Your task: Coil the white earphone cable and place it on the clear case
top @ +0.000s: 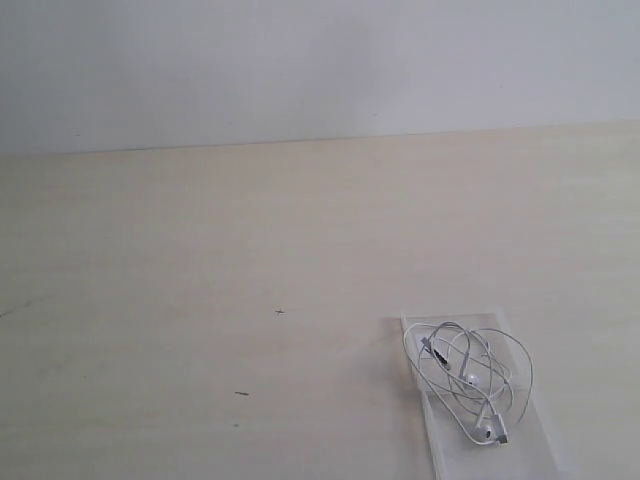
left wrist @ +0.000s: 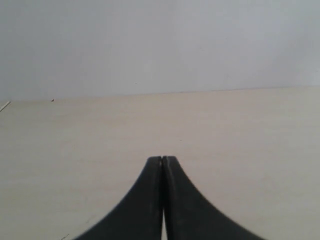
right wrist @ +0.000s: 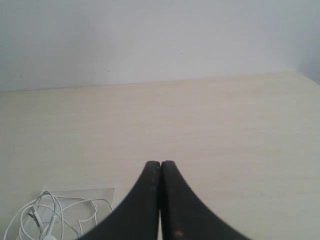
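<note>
The white earphone cable (top: 472, 380) lies in loose coils on top of the clear case (top: 535, 440), near the front right of the pale wooden table; its earbuds and dark plug rest among the loops. In the right wrist view the cable (right wrist: 50, 217) and a corner of the case (right wrist: 102, 192) show beside my right gripper (right wrist: 160, 164), which is shut, holds nothing and stands apart from them. My left gripper (left wrist: 162, 159) is shut too, with only bare table in front of it. Neither arm shows in the exterior view.
The table (top: 200, 260) runs back to a plain white wall (top: 300, 60). A few small dark specks (top: 242, 393) mark the tabletop left of the case.
</note>
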